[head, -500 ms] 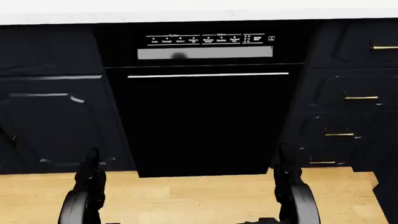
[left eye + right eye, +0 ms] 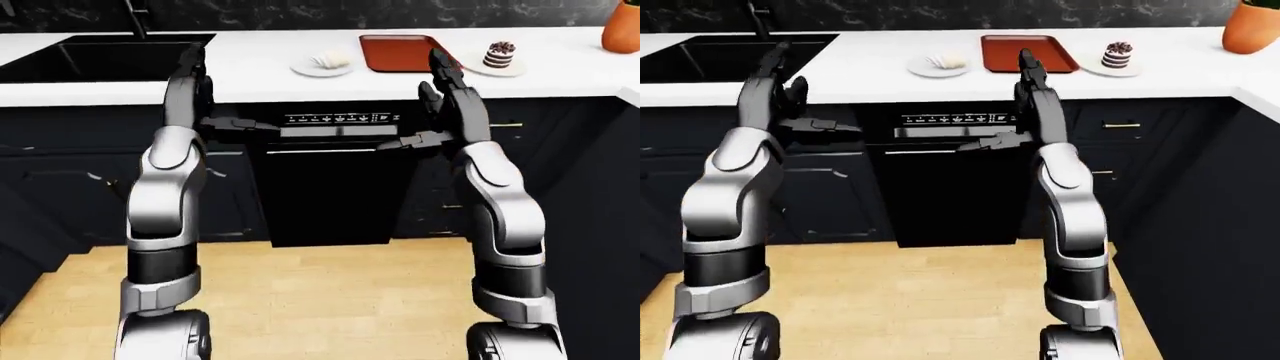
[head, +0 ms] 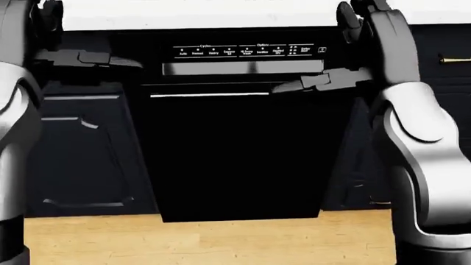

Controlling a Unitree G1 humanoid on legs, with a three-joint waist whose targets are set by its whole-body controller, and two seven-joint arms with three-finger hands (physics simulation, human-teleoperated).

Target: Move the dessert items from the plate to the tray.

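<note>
Left hand: the left hand (image 2: 190,71) is raised at about 10 o'clock in the left-eye view, fingers spread, gripping nothing.
Right hand: the right hand (image 2: 447,79) is up at roughly 2 o'clock, fingers splayed apart, empty too, its fingertips overlapping the counter edge in the view.
Tray: the red tray (image 2: 400,52) sits on the white counter (image 2: 250,75) at about 1 o'clock, nothing on it as far as can be seen.
Plates: two of them! A small plate (image 2: 322,69) just left of the tray, and a second plate (image 2: 495,69) just right of it.
Desserts: a pale pastry (image 2: 330,58) lies on the left plate; a dark layered cake (image 2: 499,54) stands upright on the right plate.
Below: the black dishwasher (image 3: 236,143) fills the head view under the counter edge.
Progress: nothing moved yet by the look of it; both desserts are on their plates.
Left to do: likely reach, grasp each sweet, set it on the tray.
</note>
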